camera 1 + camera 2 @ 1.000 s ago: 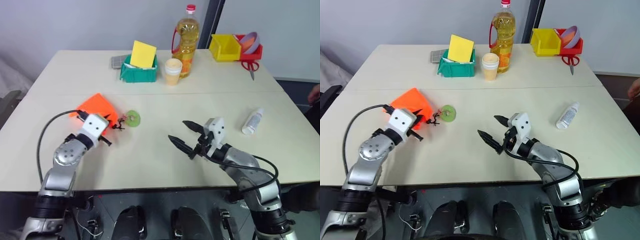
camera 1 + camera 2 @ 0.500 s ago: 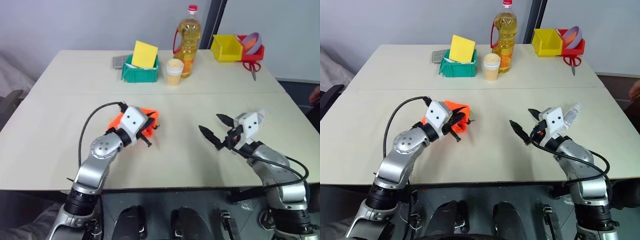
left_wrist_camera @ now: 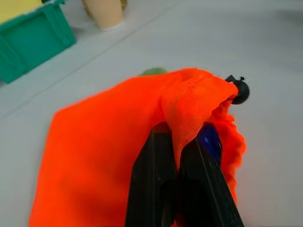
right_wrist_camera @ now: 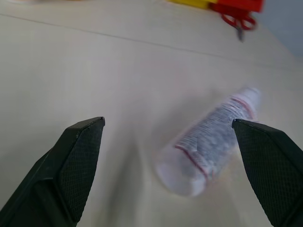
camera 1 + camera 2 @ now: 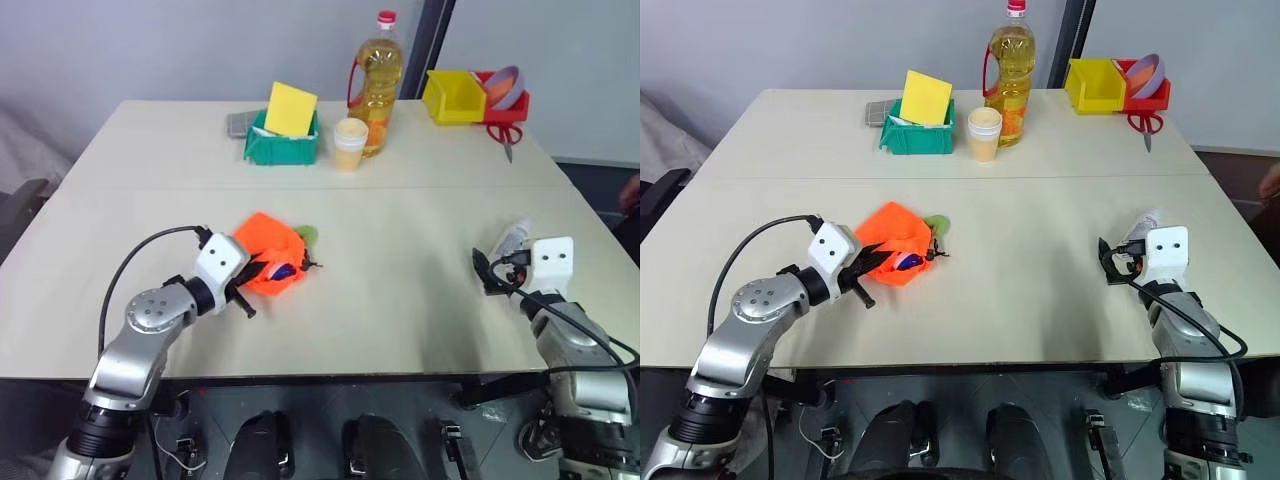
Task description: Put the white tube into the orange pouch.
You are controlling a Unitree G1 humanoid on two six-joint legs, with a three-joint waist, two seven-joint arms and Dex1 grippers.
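The white tube [image 4: 208, 142] lies on its side on the table [image 5: 400, 290] near the right edge, just beyond my right gripper [image 4: 175, 175], untouched. That gripper's two black fingers [image 4: 75, 165] are spread wide apart, with the tube lying ahead between their lines. The orange pouch [image 5: 268, 260] sits left of centre, bunched and partly lifted where my left gripper [image 3: 176, 156] is clenched on a fold of its fabric; something dark blue shows at its mouth, and the green disc [image 5: 305, 236] of its cord lies just behind it. Toward the far edge stand a green bin [image 5: 282, 143], a paper cup [image 5: 348, 143], an oil bottle [image 5: 375, 80], yellow and red bins [image 5: 452, 95] and scissors [image 5: 503, 135].
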